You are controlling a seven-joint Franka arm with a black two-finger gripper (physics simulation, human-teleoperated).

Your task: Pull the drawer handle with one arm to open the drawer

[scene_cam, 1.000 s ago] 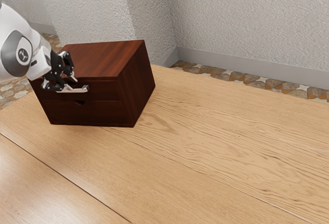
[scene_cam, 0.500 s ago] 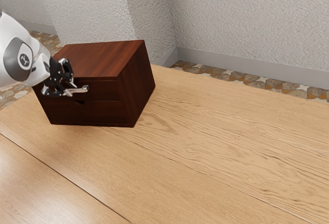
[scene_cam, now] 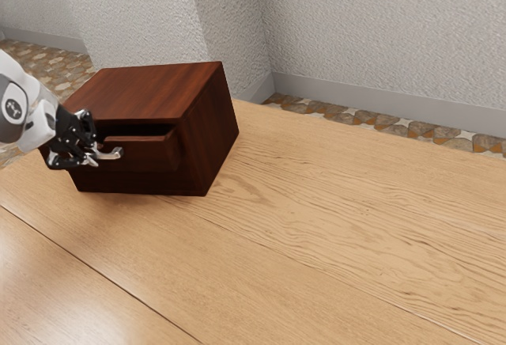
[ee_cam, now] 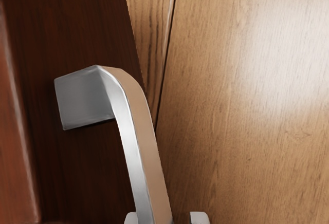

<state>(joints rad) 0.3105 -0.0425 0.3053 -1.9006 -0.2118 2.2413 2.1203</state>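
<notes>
Exterior view has the drawer (scene_cam: pixel 134 151) in the upper part of the box (scene_cam: pixel 166 92), its front standing a little proud of the box face with a dark gap open behind its top edge, so I judge it partly open, not fully. The handle (scene_cam: pixel 109 155) is a silver bar on that front, and my jaws are closed narrow on it, coming in from the exterior view's left. Wrist view has the handle (ee_cam: pixel 131 147) running down to my hand against the dark drawer front, with bench (ee_cam: pixel 247 106) boards beyond. The box sits on the bench near the wall (scene_cam: pixel 379 20) corner. I read this as mid-pull. The next move calls for a straight, level draw along the drawer's run with a firm grip, so the bar does not slip and the box does not drag.
</notes>
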